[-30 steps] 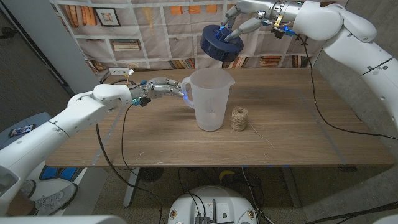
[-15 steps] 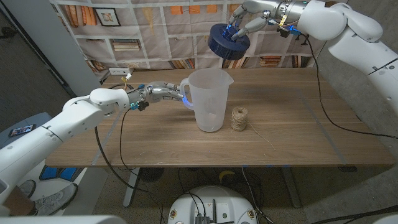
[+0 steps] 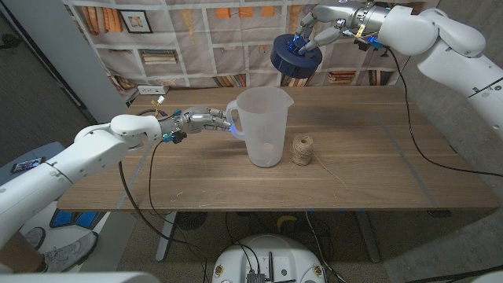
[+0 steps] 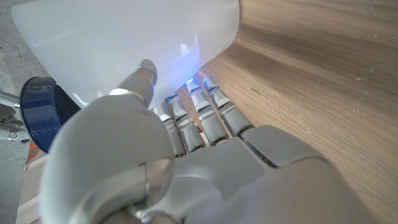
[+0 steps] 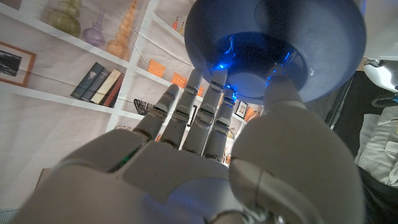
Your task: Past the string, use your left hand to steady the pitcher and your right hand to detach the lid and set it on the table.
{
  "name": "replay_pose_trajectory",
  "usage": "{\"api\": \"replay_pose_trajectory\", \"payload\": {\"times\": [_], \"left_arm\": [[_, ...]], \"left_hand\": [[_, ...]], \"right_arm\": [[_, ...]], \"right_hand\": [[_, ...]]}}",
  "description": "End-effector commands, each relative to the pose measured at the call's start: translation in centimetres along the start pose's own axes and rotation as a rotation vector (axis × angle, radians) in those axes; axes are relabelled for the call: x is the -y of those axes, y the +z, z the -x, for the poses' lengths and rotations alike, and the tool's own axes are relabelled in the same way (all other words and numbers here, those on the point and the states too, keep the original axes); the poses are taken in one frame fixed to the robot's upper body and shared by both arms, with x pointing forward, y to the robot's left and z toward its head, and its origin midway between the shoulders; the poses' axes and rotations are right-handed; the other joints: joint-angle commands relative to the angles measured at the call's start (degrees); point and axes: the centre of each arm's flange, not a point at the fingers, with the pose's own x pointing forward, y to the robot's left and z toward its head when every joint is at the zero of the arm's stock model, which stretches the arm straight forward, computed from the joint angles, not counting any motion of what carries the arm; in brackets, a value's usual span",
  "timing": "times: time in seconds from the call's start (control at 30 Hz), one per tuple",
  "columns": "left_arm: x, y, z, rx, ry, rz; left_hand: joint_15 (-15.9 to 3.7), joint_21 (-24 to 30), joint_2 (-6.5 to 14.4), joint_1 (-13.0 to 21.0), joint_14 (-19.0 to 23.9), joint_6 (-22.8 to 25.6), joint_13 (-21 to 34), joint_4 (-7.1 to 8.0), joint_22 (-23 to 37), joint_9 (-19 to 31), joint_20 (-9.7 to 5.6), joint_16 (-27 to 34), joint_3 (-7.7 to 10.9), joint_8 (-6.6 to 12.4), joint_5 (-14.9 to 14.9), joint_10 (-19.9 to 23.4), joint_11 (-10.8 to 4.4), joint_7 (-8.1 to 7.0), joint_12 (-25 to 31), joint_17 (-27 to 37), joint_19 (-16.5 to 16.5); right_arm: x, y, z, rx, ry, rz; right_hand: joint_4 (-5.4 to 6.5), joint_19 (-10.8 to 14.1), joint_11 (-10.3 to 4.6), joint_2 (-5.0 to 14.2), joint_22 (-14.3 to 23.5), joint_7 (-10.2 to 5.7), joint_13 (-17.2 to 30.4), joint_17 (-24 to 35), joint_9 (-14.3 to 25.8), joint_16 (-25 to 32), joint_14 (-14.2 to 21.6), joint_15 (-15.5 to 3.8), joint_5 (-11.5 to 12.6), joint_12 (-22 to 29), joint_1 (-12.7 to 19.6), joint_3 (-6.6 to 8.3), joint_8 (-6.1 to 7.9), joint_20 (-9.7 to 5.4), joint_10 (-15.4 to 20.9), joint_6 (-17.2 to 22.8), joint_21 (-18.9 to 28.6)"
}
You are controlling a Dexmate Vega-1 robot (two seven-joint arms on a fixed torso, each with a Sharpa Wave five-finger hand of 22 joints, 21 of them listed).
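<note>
A: Since a second ago the right hand [image 3: 313, 33] has carried the blue lid [image 3: 294, 56] toward three o'clock, already clear of the pitcher's mouth; the pitcher [image 3: 265, 126] and the twine ball [image 3: 302, 150] haven't budged.

B: So where does the lid sit now?

A: In the air above the far edge of the counter [image 3: 377, 169], at about one o'clock from the pitcher's rim and well apart from it. It is tilted, its round face turned partly toward the head camera.

B: And the right hand's hold?

A: Fingers closed on the lid's top; the right wrist view shows them curled into the recess of the lid [image 5: 273, 50], thumb on the other side. Nothing slack that I can see.

B: The left hand?

A: The left hand [image 3: 206, 118] comes in at nine o'clock from the pitcher, fingers wrapped at the handle. The left wrist view has its fingertips [image 4: 205, 93] pressed to the translucent pitcher [image 4: 124, 43] wall.

B: What does setting down turn on?

A: I'd say bare counter lies at five o'clock from the lid, beyond the twine ball at three o'clock from the pitcher. The right arm is plainly the nearer one there, and the lid needs levelling before it lands.
</note>
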Motion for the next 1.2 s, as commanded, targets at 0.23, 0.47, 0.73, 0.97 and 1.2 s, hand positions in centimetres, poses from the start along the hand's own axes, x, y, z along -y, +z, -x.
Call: {"api": "replay_pose_trajectory", "payload": {"times": [0.23,0.47,0.73,0.97,1.2], "left_arm": [[0.1,0.7,0.9,-0.02,0.002,-0.011],[0.2,0.9,1.1,-0.023,-0.013,-0.014],[0.3,0.8,1.3,-0.027,-0.036,-0.002],[0.0,0.7,1.9,0.013,-0.065,0.03],[-0.6,0.4,2.6,0.054,-0.049,0.054]], "left_hand": [[-2.57,-0.4,-0.9,-0.7,-6.5,-7.5,0.1,-0.01,0.2,-0.1,-0.58,0.6,-2.3,-0.46,0.3,-7.8,1.42,-0.37,0.1,0.3,-3.0],[-0.81,-0.7,-1.0,-1.1,-12.6,-13.7,-0.1,0.05,0.1,-0.5,0.52,0.5,-3.64,-0.31,0.5,-15.3,2.77,-0.81,0.2,0.2,-6.8],[2.16,-0.8,-1.1,-2.7,-21.7,-21.7,-0.4,0.34,0.0,-0.8,1.55,0.4,-5.23,-0.34,0.3,-25.3,5.45,-0.44,0.1,0.1,-12.1],[7.24,-1.3,-0.8,-5.0,-29.2,-27.7,-0.6,0.81,-0.1,-1.2,4.86,0.3,-6.36,-0.32,0.1,-32.8,9.26,1.48,0.4,0.1,-19.9],[9.74,-1.2,0.0,-7.5,-34.8,-32.2,-0.8,1.19,-0.3,-1.4,7.11,0.5,-6.91,-0.43,-0.2,-38.4,10.32,1.95,0.5,0.0,-25.9]], "right_arm": [[-2.7,-2.0,0.3,-0.069,0.047,0.009],[-3.4,-2.3,0.3,-0.086,0.052,0.023],[-4.6,-2.5,0.3,-0.099,0.064,0.031],[-5.9,-2.7,0.2,-0.115,0.079,0.024],[-7.7,-3.2,-0.2,-0.134,0.108,0.019]], "right_hand": [[1.11,0.5,-3.31,6.47,0.2,-5.31,0.2,0.3,0.2,0.0,0.4,-9.02,0.3,-0.2,5.6,1.18,3.74,-0.07,3.5,9.4,0.3],[1.04,0.5,-3.32,6.45,0.2,-5.32,0.3,0.4,0.2,0.0,0.6,-9.09,0.3,-0.3,5.7,1.15,3.77,-0.08,3.5,9.4,0.3],[1.01,0.6,-3.33,6.48,0.2,-5.31,0.4,0.4,0.2,-0.2,0.5,-9.06,0.3,-0.3,5.7,1.2,3.81,-0.14,3.5,9.4,0.3],[1.05,0.8,-3.34,6.52,0.2,-5.31,0.4,0.4,0.2,-0.2,0.6,-9.03,0.3,-0.4,5.7,1.19,3.82,-0.18,3.5,9.4,0.3],[1.11,1.2,-3.33,6.52,0.2,-5.32,0.4,0.4,0.2,-0.3,0.6,-8.96,0.3,-0.4,5.6,1.15,3.88,-0.38,3.5,9.4,0.5]]}}
